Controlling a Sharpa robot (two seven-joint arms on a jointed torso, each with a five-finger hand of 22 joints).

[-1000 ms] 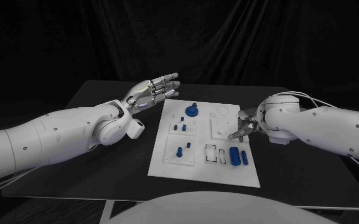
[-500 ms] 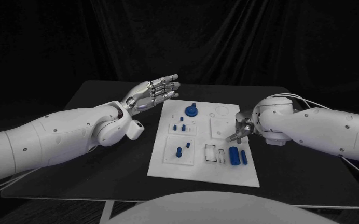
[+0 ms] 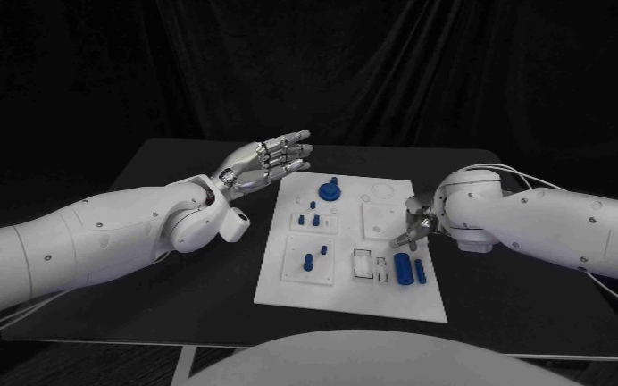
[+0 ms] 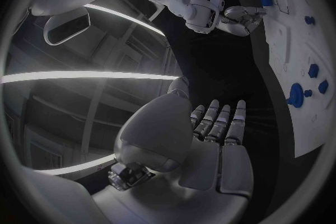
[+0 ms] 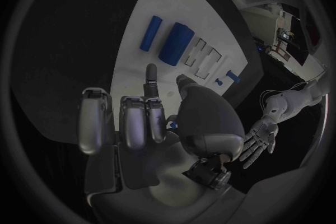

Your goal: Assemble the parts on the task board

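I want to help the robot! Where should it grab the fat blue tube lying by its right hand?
Probably around the middle of the fat blue tube, from above: it lies flat on the task board, its round sides exposed, beside a thinner tube. The right hand is closest.

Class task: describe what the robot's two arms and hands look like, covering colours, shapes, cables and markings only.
Both arms have smooth, rounded white shells dotted with small dark screw points. The left hand and right hand are silver metal with segmented fingers and darker joints. Thin pale cables loop over the right arm near its wrist. The left arm ends in a bulbous white wrist housing.
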